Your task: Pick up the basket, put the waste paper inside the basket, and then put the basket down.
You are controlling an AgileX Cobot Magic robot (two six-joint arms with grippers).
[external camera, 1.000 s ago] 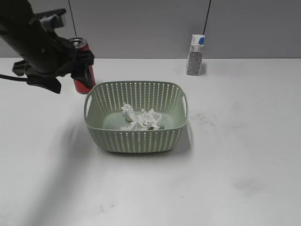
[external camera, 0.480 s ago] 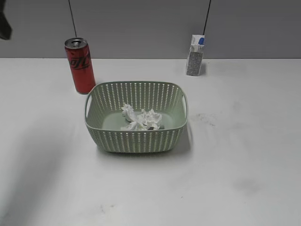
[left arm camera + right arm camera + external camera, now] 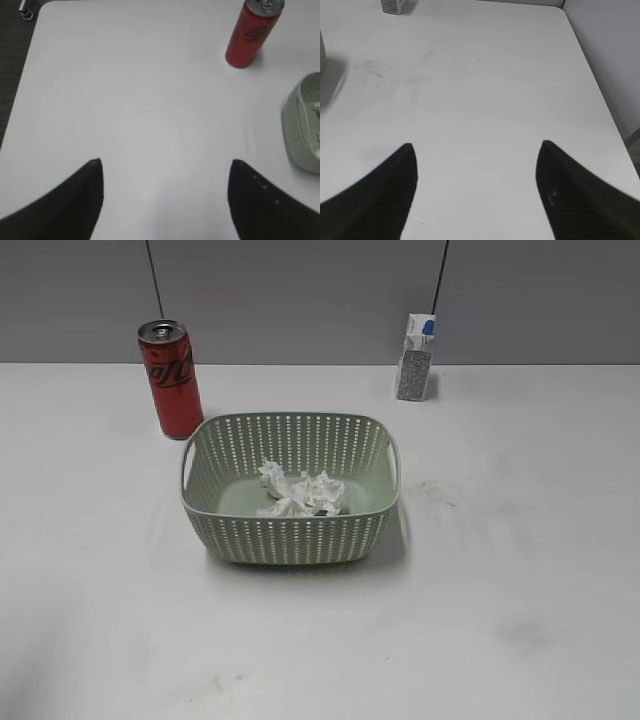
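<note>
The pale green basket stands on the white table in the middle of the exterior view. Crumpled white waste paper lies inside it. The basket's left end also shows at the right edge of the left wrist view, with a bit of paper in it. My left gripper is open and empty above bare table, left of the basket. My right gripper is open and empty above bare table, right of the basket. Neither arm shows in the exterior view.
A red soda can stands behind the basket's left corner and also shows in the left wrist view. A small white-grey carton with a blue cap stands at the back right, its base in the right wrist view. The table's right edge is near.
My left arm, which hung over the can at the back left, has pulled away to the left and out of the exterior view. The basket and paper have not moved.
</note>
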